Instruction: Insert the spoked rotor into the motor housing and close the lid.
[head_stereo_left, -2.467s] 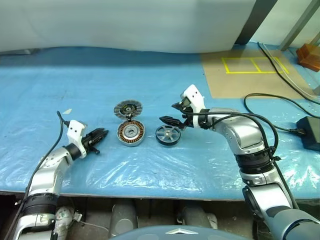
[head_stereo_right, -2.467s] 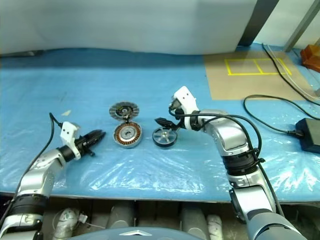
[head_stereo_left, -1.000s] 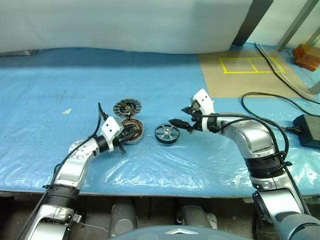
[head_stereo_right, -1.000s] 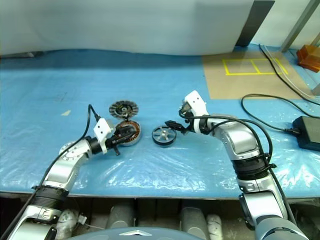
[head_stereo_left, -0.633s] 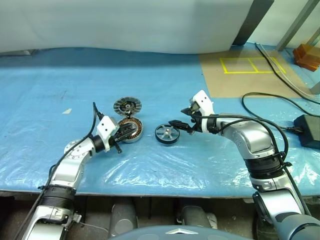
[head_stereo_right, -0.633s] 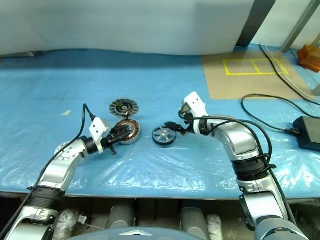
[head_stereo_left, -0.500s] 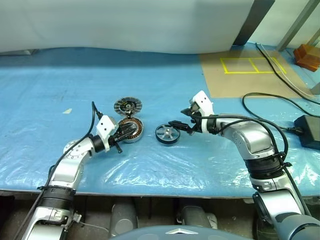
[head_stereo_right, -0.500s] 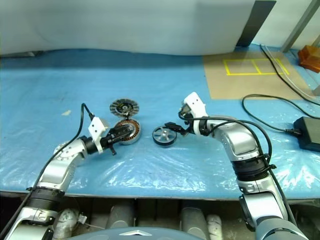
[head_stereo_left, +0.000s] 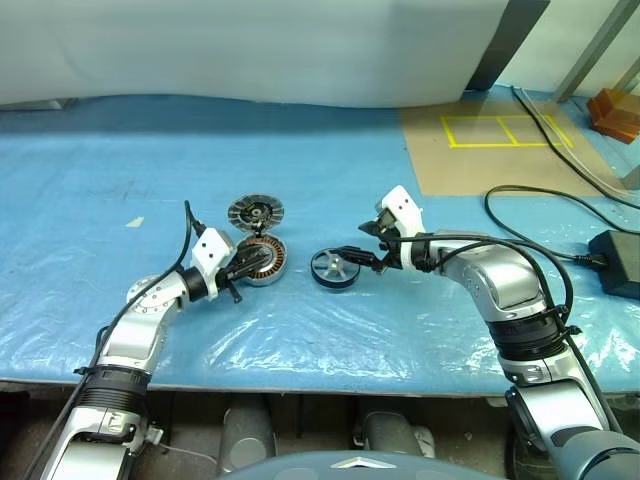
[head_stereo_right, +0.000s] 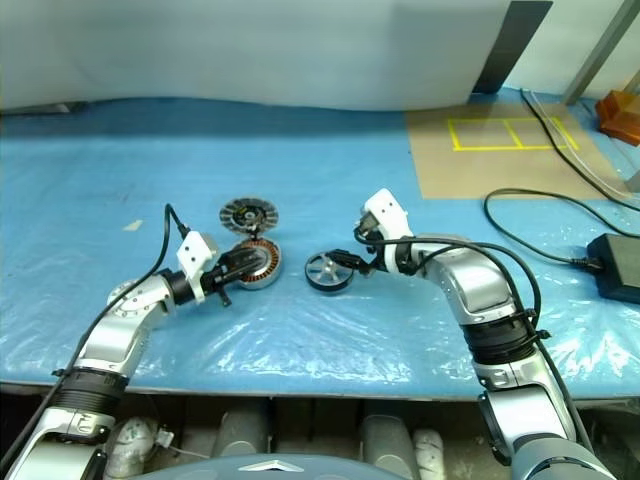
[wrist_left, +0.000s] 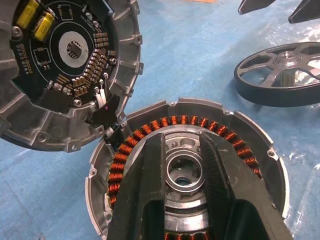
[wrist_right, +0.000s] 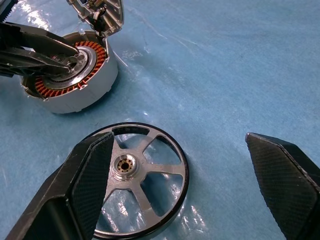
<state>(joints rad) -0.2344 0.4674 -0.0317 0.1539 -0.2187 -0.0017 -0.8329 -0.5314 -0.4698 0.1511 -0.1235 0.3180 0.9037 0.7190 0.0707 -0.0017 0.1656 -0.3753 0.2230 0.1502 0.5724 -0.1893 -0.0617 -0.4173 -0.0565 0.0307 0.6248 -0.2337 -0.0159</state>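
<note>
The spoked rotor was lying flat on the blue sheet, just under the right gripper. That gripper was held wide open, with one finger over the rotor's rim and the other finger off to the side, so nothing was gripped yet. The motor housing was seen past the rotor, close by. The left gripper was resting over the housing's middle hub, its fingers nearly closed; whether the hub was squeezed could not be told. The lid was lying open, joined to the housing's far edge.

To do this step well, the rotor should be pinched across its black ring and lifted flat. The housing should be held still, and the left fingers moved away before the rotor is put in.
</note>
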